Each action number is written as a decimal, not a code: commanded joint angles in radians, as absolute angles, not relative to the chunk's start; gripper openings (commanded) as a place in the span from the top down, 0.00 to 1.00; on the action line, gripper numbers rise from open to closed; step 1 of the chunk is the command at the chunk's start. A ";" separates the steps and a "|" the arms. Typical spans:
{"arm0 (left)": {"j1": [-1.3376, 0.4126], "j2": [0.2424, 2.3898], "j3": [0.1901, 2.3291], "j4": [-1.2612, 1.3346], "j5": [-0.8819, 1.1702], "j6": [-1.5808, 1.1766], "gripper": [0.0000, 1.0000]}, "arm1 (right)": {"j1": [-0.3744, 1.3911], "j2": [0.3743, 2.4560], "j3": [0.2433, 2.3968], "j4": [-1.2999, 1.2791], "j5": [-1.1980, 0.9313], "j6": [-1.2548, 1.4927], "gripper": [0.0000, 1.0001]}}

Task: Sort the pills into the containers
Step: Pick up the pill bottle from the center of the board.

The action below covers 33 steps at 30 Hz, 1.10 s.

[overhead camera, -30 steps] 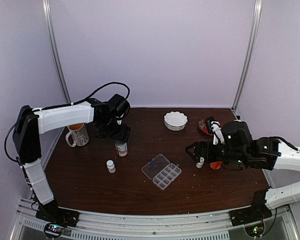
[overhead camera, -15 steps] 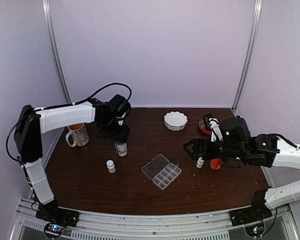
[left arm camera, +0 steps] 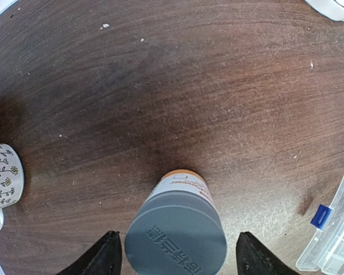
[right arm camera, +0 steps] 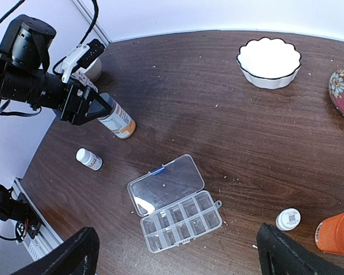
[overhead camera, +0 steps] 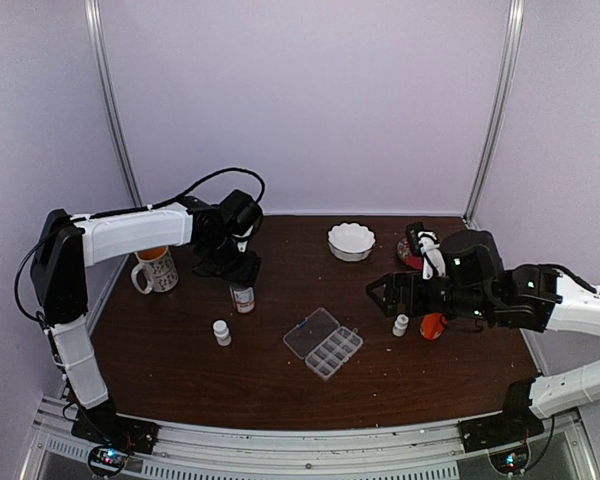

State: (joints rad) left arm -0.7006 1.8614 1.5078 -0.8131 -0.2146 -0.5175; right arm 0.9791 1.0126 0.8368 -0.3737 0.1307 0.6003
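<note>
Top: one organizer box (overhead camera: 323,343), lid open, middle of worktop (overhead camera: 180,375) — open room all round; two small white bottles (overhead camera: 221,332). 
Left wrist: left tool (left arm camera: 175,260) apart, straddling one grey-capped bottle (left arm camera: 178,229). 
Right wrist: right tool (right arm camera: 180,252) wide apart, empty — pills too small to tell.

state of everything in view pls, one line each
left tool: open, straddling the grey-capped bottle
grey-capped bottle: upright, capped
right tool: open, empty
organizer box: lid open flat, compartments look empty
white bowl: upright, looks empty
small white bottles: both upright, capped
mug: upright
</note>
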 commanded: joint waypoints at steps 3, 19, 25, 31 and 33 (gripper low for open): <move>-0.692 1.864 1.516 -0.815 -0.197 -0.523 0.34 | 0.972 1.004 0.876 -0.388 0.132 0.574 0.00; -0.692 1.712 1.508 -0.823 -0.083 -0.470 0.49 | 0.969 1.026 0.854 -0.300 0.053 0.540 0.01; -0.693 1.561 1.462 -0.784 0.129 -0.466 0.50 | 0.970 1.079 0.840 -0.114 -0.127 0.539 0.01; -0.693 1.446 1.425 -0.710 0.369 -0.491 0.50 | 0.998 1.047 0.706 0.236 -0.205 0.518 0.00; -0.694 1.416 1.422 -0.678 0.435 -0.510 0.50 | 0.998 1.024 0.677 0.310 -0.217 0.514 0.00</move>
